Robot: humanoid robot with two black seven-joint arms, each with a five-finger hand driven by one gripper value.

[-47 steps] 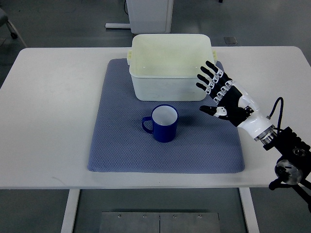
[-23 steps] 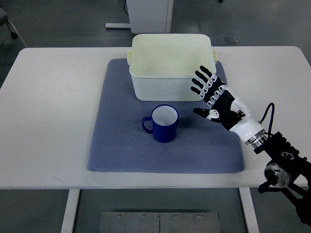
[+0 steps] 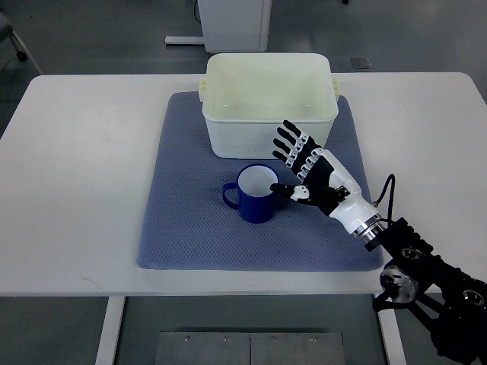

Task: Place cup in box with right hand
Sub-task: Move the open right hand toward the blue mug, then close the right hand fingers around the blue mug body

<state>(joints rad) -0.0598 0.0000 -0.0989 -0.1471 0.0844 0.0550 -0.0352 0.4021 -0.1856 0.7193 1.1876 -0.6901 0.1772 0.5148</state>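
Note:
A blue cup (image 3: 256, 195) with a white inside stands upright on the blue-grey mat (image 3: 190, 228), its handle pointing left. Behind it sits a cream plastic box (image 3: 268, 103), with nothing visible inside. My right hand (image 3: 295, 163) comes in from the lower right and hovers just right of the cup. Its fingers (image 3: 289, 141) are spread, reaching up over the box's front wall, and the thumb tip sits close to the cup's right rim. The hand holds nothing. The left arm does not show.
The mat lies on a white table (image 3: 76, 175). The box stands on the mat's far edge. Grey floor and a white cabinet base (image 3: 232, 23) lie beyond the table.
My right hand has moved left and slightly down toward the cup, from beside the box's right front corner to right next to the cup. The cup and box have not moved.

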